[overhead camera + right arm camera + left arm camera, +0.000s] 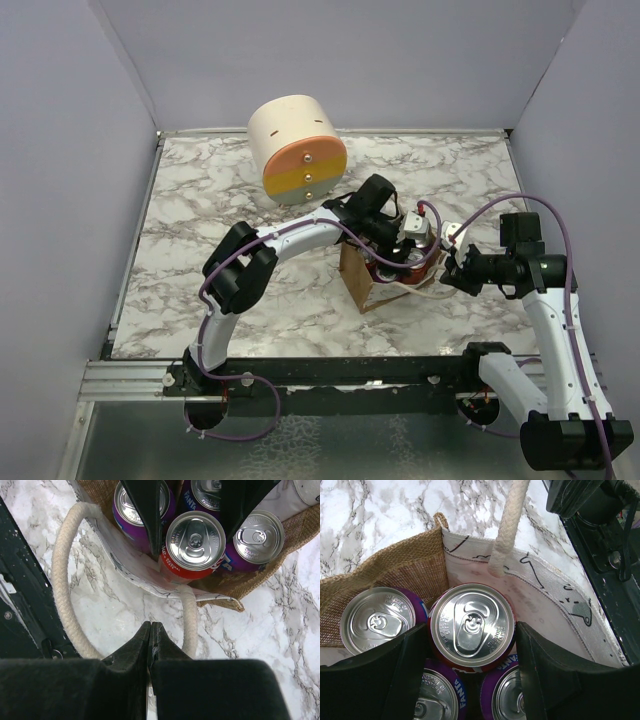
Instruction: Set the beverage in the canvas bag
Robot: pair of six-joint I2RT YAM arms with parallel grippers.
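The tan canvas bag (355, 285) stands mid-table, its burlap wall (395, 575) and white-lined side showing from above. My left gripper (400, 250) reaches down into it, fingers (535, 680) pressed on both sides of a red can (472, 625), which sits a little higher than three purple Fanta cans (377, 622) around it. The right wrist view shows the red can (195, 542) between the left fingers. My right gripper (151, 625) is shut just outside the bag (250, 580), inside the cream rope handle loop (65, 580); the rope is pinched between its fingers.
A big cream cylinder (295, 150) with an orange-yellow face lies at the back of the marble table. The right arm (530, 265) is close to the bag's right side. Grey walls enclose the table on three sides.
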